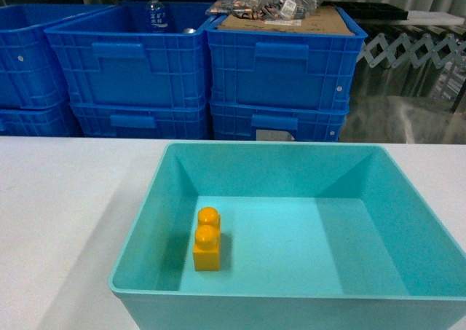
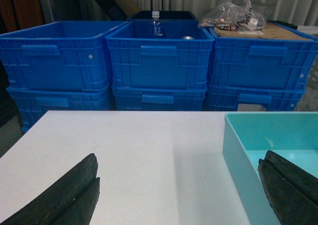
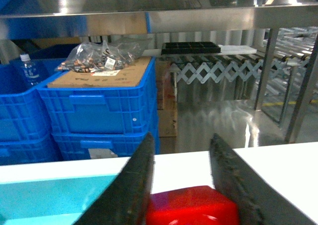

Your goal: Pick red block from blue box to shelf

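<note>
The red block (image 3: 191,205) sits between the two dark fingers of my right gripper (image 3: 182,136), which is shut on it, held above the white table just right of the blue box (image 3: 49,197). The shelf's steel rail (image 3: 198,19) runs across the top of the right wrist view, with uprights (image 3: 271,66) at the right. The blue box (image 1: 291,155) fills the lower head view; neither gripper shows there. My left gripper (image 2: 180,158) is open wide, one finger over the table and the other over the blue box's (image 2: 233,150) left side.
A yellow-orange two-stud brick (image 1: 207,240) stands inside the box near its left wall. Stacked dark blue crates (image 1: 131,60) line the far side of the white table (image 1: 65,199); one holds a water bottle (image 1: 153,9), another carries cardboard and a plastic bag (image 1: 269,2).
</note>
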Robot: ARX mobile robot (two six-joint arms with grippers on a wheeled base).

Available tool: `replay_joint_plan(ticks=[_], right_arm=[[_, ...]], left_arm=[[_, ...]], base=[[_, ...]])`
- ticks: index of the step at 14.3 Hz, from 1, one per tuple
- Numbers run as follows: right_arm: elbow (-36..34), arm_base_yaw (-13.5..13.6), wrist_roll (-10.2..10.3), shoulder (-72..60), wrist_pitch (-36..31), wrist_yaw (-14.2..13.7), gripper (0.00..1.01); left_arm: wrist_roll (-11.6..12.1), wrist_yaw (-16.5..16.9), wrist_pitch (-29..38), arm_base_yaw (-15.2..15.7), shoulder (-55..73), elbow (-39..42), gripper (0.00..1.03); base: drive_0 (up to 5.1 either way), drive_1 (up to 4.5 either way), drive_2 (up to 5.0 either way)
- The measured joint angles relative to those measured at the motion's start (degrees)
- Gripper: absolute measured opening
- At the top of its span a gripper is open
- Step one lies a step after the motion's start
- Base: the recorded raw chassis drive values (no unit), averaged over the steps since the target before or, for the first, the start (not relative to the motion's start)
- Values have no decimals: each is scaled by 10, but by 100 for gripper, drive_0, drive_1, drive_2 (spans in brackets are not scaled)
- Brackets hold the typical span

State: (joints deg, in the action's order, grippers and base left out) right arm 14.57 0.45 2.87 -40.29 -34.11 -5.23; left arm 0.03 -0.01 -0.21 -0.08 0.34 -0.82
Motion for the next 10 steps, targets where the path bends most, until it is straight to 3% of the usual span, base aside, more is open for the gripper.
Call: replay_joint_plan(ticks=[3,7,8,9,10], right_arm=[[0,14,1,13,5,-7,28],[-1,20,-13,12,-9,-20,28],[-1,-13,-14,-19,-27,-1,28],[1,-79,-12,-61,-53,39,28],[2,-88,-12,-61,-53,42,28]], left_arm=[[0,0,0,0,0,0,98],[0,0,0,0,0,0,98],[0,0,0,0,0,0,98],[0,0,0,0,0,0,98],[0,0,0,0,0,0,98]], base=[[0,0,0],[0,0,0],[0,0,0],[0,0,0],[0,0,0]])
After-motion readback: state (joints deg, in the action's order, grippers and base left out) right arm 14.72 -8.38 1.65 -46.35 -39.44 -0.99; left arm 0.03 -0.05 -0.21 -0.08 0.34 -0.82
